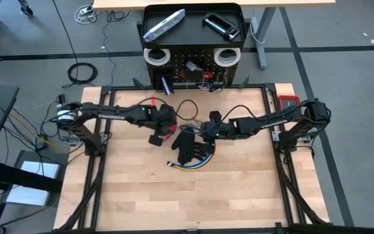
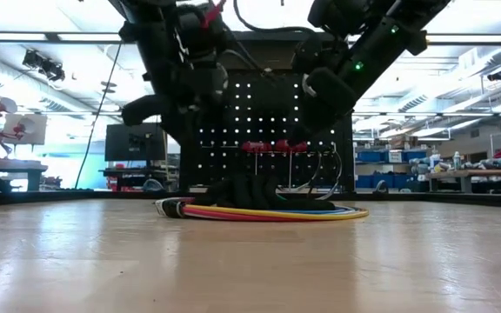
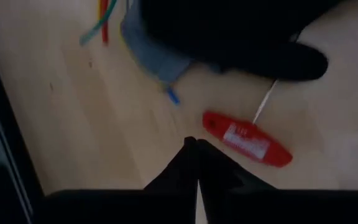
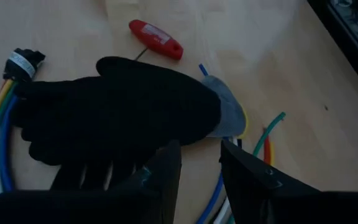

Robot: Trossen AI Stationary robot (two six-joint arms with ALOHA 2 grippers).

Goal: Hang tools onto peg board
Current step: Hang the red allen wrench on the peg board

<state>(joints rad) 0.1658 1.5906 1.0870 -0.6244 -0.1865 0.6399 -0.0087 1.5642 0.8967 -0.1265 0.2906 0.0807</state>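
Bare wooden table (image 1: 174, 201) nearest, nothing lying on its front half. Mid-table: black glove (image 1: 188, 148) flat on a coil of coloured cables (image 1: 197, 166), red-handled tool (image 3: 247, 138) on the wood just beside the glove's cuff. Left gripper (image 1: 156, 138) low over the table beside that red tool, fingers (image 3: 194, 168) pressed together, nothing between them. Right gripper (image 1: 206, 132) low over the glove's cuff end, fingers (image 4: 166, 168) slightly apart, empty, no grip on the glove. Farther back, beyond the table edge: peg board (image 1: 193, 65) upright, purple-handled tool (image 1: 166, 84) and small red-handled tools (image 1: 205, 76) hanging on its face, two white tape rolls (image 1: 156, 56) at its upper corners. On its tray top, silver-grey flat bar (image 1: 163, 26) left, black clamp (image 1: 221, 25) right.
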